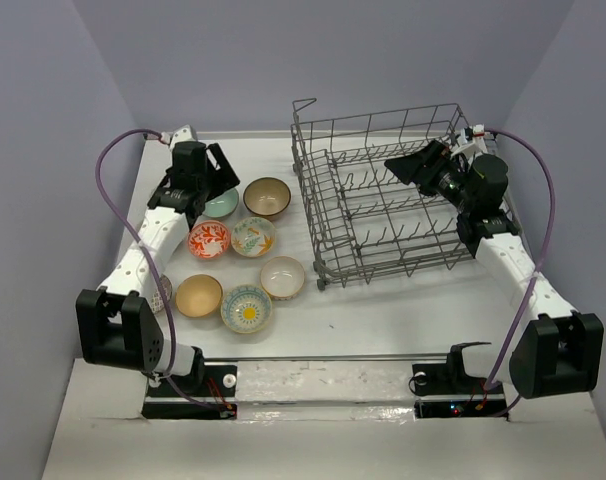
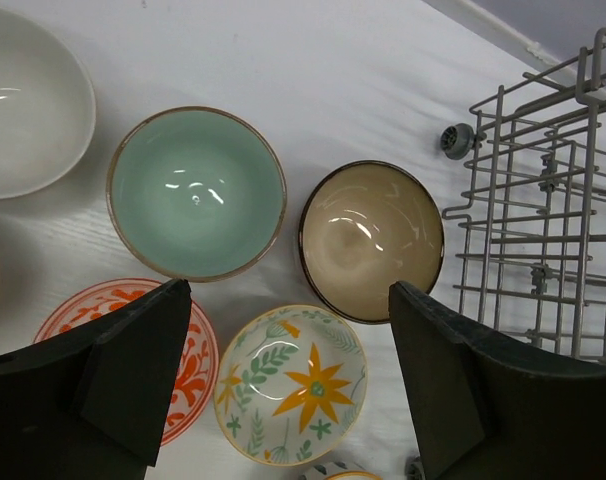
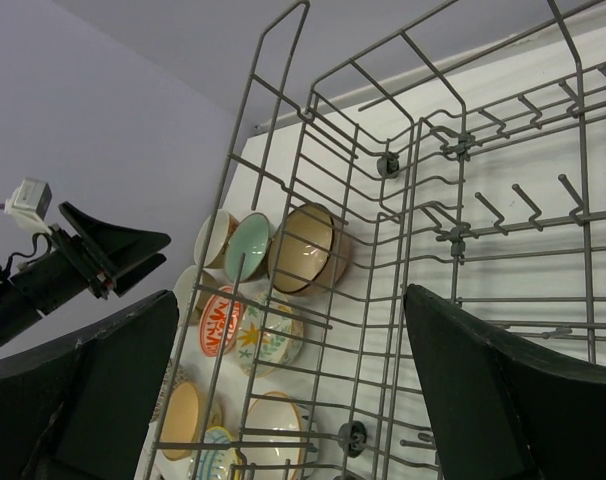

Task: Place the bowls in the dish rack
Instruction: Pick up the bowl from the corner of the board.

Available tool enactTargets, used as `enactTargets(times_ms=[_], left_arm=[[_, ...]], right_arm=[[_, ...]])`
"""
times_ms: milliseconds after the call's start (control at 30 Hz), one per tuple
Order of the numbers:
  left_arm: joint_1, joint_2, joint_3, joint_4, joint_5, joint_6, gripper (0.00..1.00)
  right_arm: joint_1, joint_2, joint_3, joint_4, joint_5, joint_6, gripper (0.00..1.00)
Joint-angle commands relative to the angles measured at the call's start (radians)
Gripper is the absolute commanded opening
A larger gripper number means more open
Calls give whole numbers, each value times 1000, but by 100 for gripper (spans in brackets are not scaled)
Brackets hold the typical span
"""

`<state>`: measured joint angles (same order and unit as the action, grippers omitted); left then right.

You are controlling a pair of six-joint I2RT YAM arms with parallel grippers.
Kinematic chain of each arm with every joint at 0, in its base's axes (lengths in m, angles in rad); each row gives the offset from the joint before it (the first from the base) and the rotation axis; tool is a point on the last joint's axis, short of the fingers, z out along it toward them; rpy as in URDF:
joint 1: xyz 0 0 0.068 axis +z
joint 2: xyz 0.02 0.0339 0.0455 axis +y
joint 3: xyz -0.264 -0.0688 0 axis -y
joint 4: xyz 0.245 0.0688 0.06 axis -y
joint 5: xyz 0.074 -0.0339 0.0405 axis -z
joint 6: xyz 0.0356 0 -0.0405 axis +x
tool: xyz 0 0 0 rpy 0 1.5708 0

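Small bowls [image 1: 253,237] are grouped upright on the white table [image 1: 383,310], just left of the grey wire dish rack [image 1: 368,215]. The left gripper [image 2: 288,295] is held above the teal bowl [image 2: 195,192] and brown bowl [image 2: 371,240], jaws apart. The right gripper [image 3: 291,295] is held over the rack, jaws wide apart.

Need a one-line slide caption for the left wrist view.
Open left gripper hovers above teal bowl, brown bowl and floral bowl, dish rack at right.

Two white-and-black arms [image 1: 148,240] with purple cables [image 1: 101,175]
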<state>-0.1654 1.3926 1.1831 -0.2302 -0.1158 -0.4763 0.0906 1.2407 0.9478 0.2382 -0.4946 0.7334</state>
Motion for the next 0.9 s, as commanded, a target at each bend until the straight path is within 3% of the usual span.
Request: enactTargets(times_ms=[0,233,600,867], left_arm=[[-62,26,76,23,-40,-47,88],[-148,138,110,19,-113,-116,82],[-151,266,66,89,-116,-226,73],[-151,368,130,57,-153,-240,64]], right_arm=[[-2,3,54,21,-10,17,100],[-2,-10,37,21,-1,17,100],[-2,-30,34,-8,22,-6,100],[-2,-11,43,-16,19,-6,100]])
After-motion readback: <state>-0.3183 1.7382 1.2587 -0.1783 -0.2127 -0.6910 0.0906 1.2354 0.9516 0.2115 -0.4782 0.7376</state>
